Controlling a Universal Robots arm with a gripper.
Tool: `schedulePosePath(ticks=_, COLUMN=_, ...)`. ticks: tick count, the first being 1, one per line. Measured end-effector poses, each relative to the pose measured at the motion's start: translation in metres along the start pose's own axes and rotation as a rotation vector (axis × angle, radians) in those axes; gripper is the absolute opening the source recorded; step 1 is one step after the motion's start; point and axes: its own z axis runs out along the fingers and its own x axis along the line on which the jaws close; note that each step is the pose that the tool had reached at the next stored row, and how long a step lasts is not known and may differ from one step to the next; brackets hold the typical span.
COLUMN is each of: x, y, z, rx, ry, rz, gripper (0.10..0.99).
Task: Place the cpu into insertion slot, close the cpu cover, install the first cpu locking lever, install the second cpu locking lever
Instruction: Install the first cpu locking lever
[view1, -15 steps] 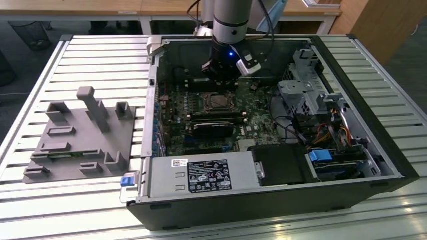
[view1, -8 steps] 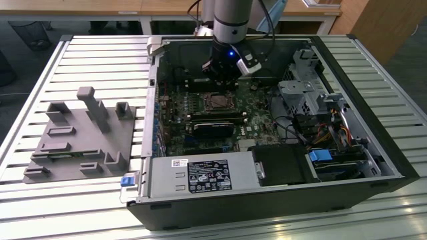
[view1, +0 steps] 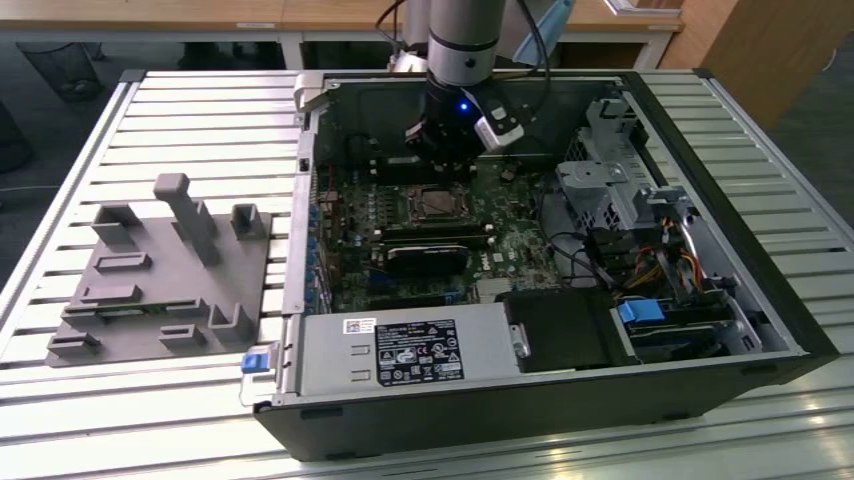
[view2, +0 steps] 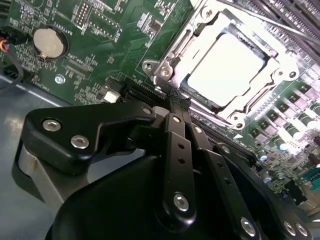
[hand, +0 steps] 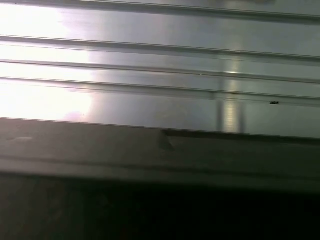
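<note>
This is looking like a robotics lab or a test workshop. An open computer case (view1: 534, 250) is lying on its side on a slatted aluminium worktable (view1: 200, 110), with its green motherboard (view1: 400, 230) showing inside. Beside the case, toward the exterior view's left, a grey fixture block (view1: 160, 280) with pegs and slots is sitting on the same table. A robot arm (view1: 465, 50) is reaching down into the case from behind. Beyond the table, wooden desks (view1: 334, 20) are standing, and what may be a chair base is showing near them.
</note>
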Motion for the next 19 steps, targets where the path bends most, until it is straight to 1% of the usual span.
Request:
schedulePosePath(ticks=3, x=0.0000, y=0.0000, z=0.0004, rx=0.013, ry=0.0005, rz=0.000, gripper=0.106)
schedulePosePath(ticks=5, x=-0.0001, y=0.0003, z=0.0009, rx=0.017, ry=0.0009, rz=0.000, gripper=0.106)
schedulePosePath(ticks=11, x=-0.0006, y=0.0018, z=0.0035, rx=0.019, ry=0.0015, rz=0.000, gripper=0.106)
schedulePosePath(ticks=12, x=-0.0009, y=0.0019, z=0.0037, rx=0.018, ry=0.0015, rz=0.000, gripper=0.106)
schedulePosePath(ticks=14, x=-0.0012, y=0.0022, z=0.0040, rx=0.013, ry=0.0007, rz=0.000, gripper=0.106)
schedulePosePath(ticks=19, x=-0.0012, y=0.0024, z=0.0037, rx=-0.007, ry=0.0000, rz=0.000, gripper=0.106)
